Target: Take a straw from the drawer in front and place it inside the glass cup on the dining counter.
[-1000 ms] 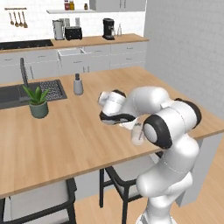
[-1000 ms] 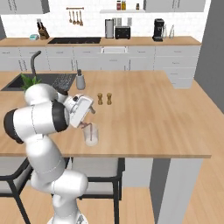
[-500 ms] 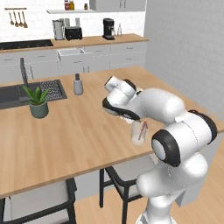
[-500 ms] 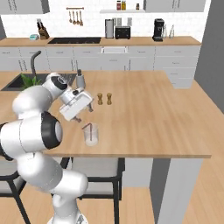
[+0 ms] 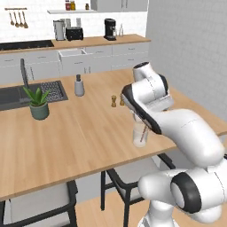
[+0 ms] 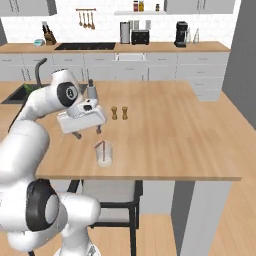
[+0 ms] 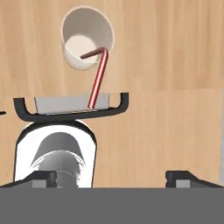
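Straw (image 7: pixel 97 78) stands inside the glass cup (image 7: pixel 86 38), its lower end on the cup's floor and its upper part leaning out over the rim, so the placing looks done. The cup sits upright on the wooden bench (image 6: pixel 170 135), near the edge that faces the robot, with two small brown shakers (image 6: pixel 119 113) close together behind it. The gripper (image 6: pixel 86 133) hangs above and beside the cup with its jaws released and spread wide, nothing between them; in the hand view the two dark tips rise far apart at the bottom edge. As a judgement, the straw is very light, thin and fairly stiff, easy to tip or flick out with a brush of a finger; were it to be picked up again, the free upper length above the rim is the place to pinch, across its width, with little force. The cup looks like thin clear glass, smooth, likely slippery and breakable, and light enough to slide or topple if knocked on the side; a hold around its wall below the rim would suit it. No brand, label or writing can be read on the cup, the straw, the shakers or the bench, and the appliances on the far worktop are too small to show any lettering.
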